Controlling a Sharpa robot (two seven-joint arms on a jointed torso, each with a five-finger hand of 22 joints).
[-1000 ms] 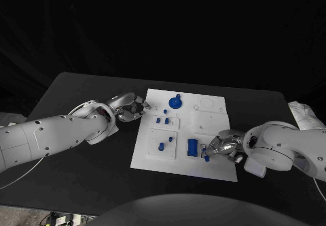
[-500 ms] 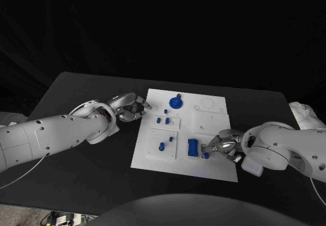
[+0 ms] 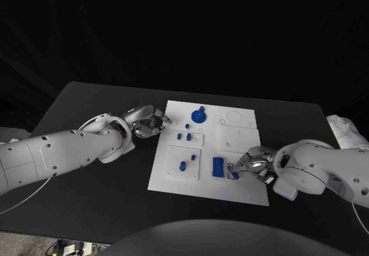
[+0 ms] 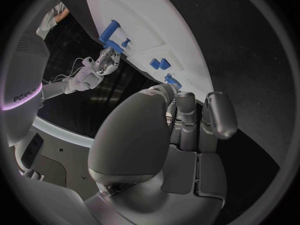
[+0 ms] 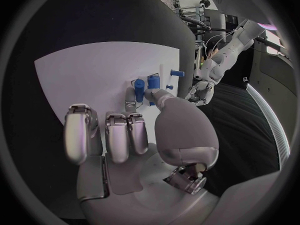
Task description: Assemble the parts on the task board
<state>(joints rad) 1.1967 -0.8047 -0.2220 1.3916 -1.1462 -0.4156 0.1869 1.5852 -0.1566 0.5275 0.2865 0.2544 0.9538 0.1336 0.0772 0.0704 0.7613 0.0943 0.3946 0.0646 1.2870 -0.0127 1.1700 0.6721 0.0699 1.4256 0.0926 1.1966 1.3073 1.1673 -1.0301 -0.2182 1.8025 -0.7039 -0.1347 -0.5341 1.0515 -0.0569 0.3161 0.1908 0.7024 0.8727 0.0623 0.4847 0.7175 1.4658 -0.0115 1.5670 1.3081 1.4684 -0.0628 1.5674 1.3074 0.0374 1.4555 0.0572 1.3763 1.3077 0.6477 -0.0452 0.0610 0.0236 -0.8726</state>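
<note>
Blue bar (image 3: 218, 167) lies lengthwise toward the board's (image 3: 246, 192) near edge; right hand (image 3: 252, 163) pinches a small part (image 3: 233, 170) beside it; left hand (image 3: 146, 121) curled, holding nothing

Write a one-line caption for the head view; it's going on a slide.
Right hand works at small blue parts near the white task board's right edge, while the left hand hovers curled beside its left edge.

A matte black rectangular table (image 3: 92, 176) is seen from above, its top taking up the middle of the scene. Behind it, a black cloth backdrop (image 3: 184, 42) is hung, closing off the far side in darkness. At the lower left corner, a patch of grey floor (image 3: 31, 246) with cables is glimpsed.
</note>
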